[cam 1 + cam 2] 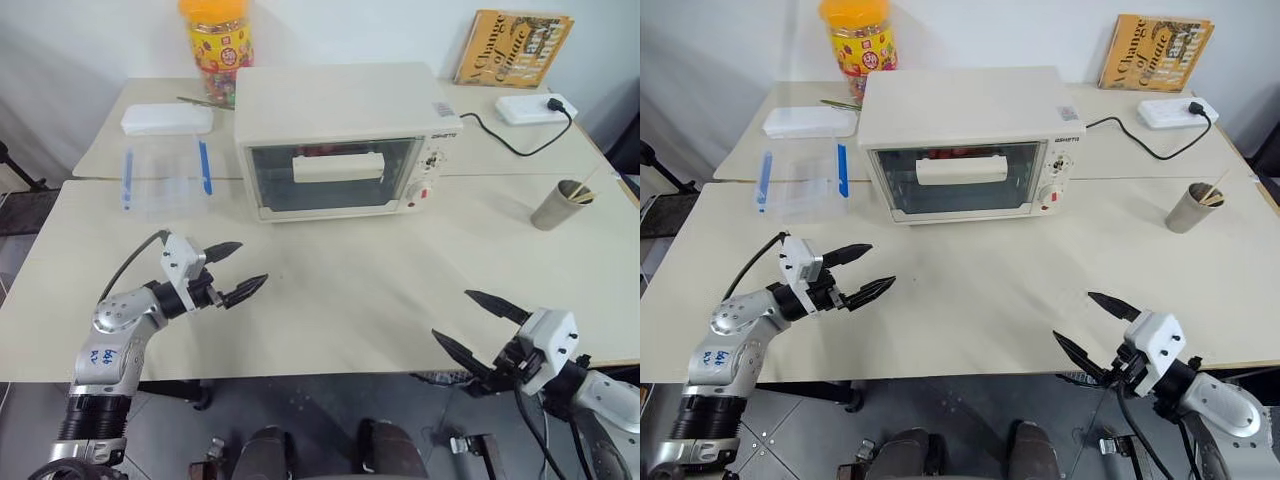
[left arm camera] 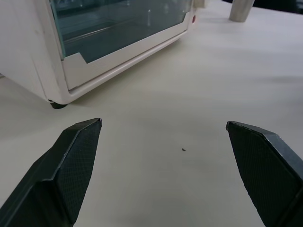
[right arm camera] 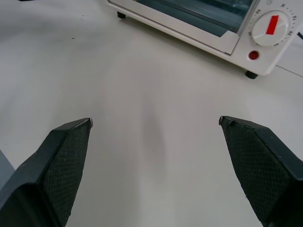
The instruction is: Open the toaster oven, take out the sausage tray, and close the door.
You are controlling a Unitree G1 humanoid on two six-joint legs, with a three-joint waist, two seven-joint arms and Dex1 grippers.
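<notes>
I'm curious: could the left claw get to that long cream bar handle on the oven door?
Probably yes: the left claw is open, and only bare table lies between it and the long cream bar handle.

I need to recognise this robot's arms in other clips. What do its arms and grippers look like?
Each arm is silver-grey metal with a ribbed black section lower down. The left gripper and right gripper each have a white boxy wrist block, two black pointed fingers with a textured inner face, and a thin black cable. The left arm bears blue handwriting.
</notes>
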